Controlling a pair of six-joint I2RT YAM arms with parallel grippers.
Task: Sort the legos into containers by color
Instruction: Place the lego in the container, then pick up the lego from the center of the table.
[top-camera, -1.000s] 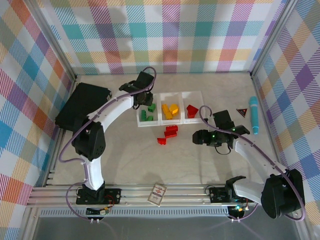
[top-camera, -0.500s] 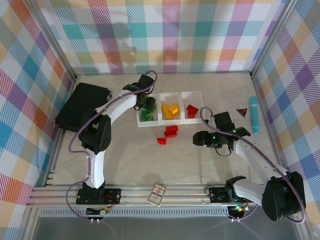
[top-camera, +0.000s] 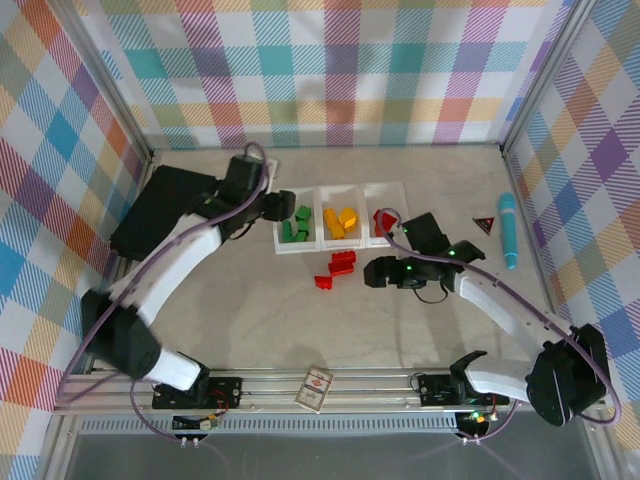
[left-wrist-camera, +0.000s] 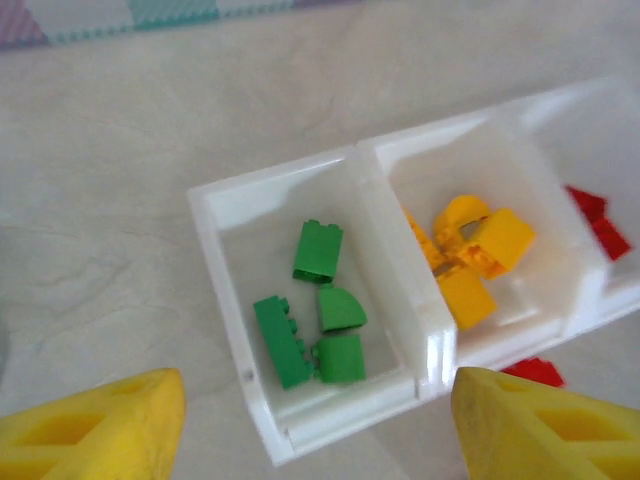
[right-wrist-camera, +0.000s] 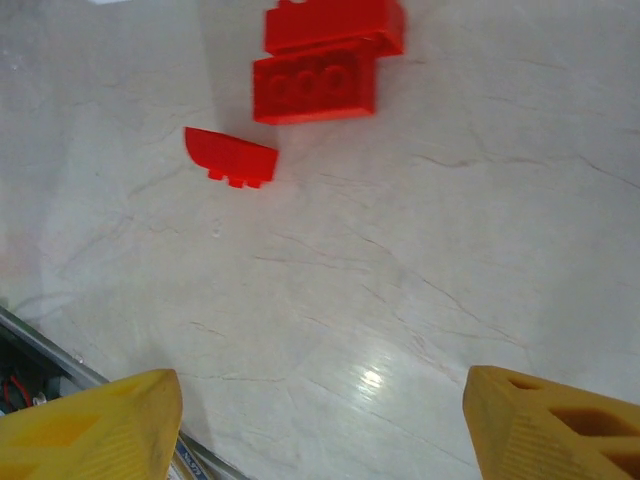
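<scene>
Toward the far side of the table (top-camera: 250, 310), the containers (top-camera: 318, 215): three white trays joined in a row running left to right. In the left tray, green legos (top-camera: 296, 224); in the middle tray, yellow legos (top-camera: 342, 220); in the right tray, red legos (top-camera: 383, 220). Just in front of the middle tray, on bare table, a loose red pair (top-camera: 343, 262), with a smaller red piece (top-camera: 322, 282) a little nearer and to the left.

At the left end of the containers (left-wrist-camera: 290, 172), the left gripper (top-camera: 277, 208) (left-wrist-camera: 318, 425), fingers spread wide with nothing between. From its wrist camera, the green heap resolved into four pieces. A long green brick (left-wrist-camera: 280, 340) lying near the tray's left wall, long axis roughly front to back. A shorter green brick (left-wrist-camera: 318, 250) just behind it. One curved and one squarish green piece (left-wrist-camera: 342, 330) beside it. Yellow legos (left-wrist-camera: 470, 255) in a jumble, axes not separable.

In front of the right tray, right of the loose reds, the right gripper (top-camera: 372, 272) (right-wrist-camera: 320, 420), fingers likewise wide apart and empty, pointing left. From its wrist camera, stud detail blurred from overhead. A red brick (right-wrist-camera: 315, 88), hollow underside facing the lens, long axis across the frame. A second red brick (right-wrist-camera: 335, 22) touching its far edge, parallel. The smaller red piece (right-wrist-camera: 230, 157) lying apart from both, long axis also roughly across the frame.
</scene>
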